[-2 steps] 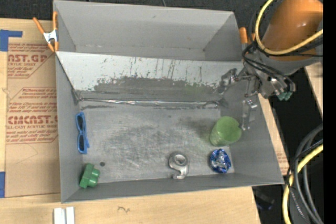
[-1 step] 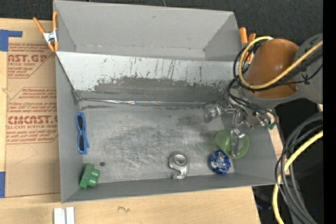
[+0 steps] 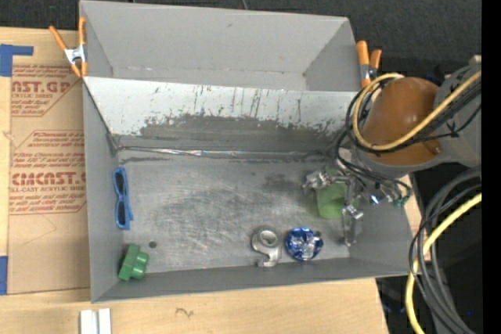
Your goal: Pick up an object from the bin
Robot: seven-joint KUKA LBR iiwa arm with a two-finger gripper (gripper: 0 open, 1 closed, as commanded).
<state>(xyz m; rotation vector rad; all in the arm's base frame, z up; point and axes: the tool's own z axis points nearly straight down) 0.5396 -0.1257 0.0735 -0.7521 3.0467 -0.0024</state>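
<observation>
Camera view: pincer spread over a pale green block, five things in the bin

The arm is in from the right of the frame, with the gripper [image 3: 335,207] low at the right side of the bin [image 3: 211,90]. Its two fingers stand apart, one up-left and one down-right of a pale green block [image 3: 327,203] lying between them on the floor. Count it up: that block is one. Just below-left, near the bottom wall, sit one blue crumpled ball [image 3: 302,244] and one silver metal piece [image 3: 266,245], close beside each other. Well apart, by the left wall, lies one pair of blue sunglasses [image 3: 120,198]. One dark green chunky piece [image 3: 131,263] sits in the lower left corner.
</observation>
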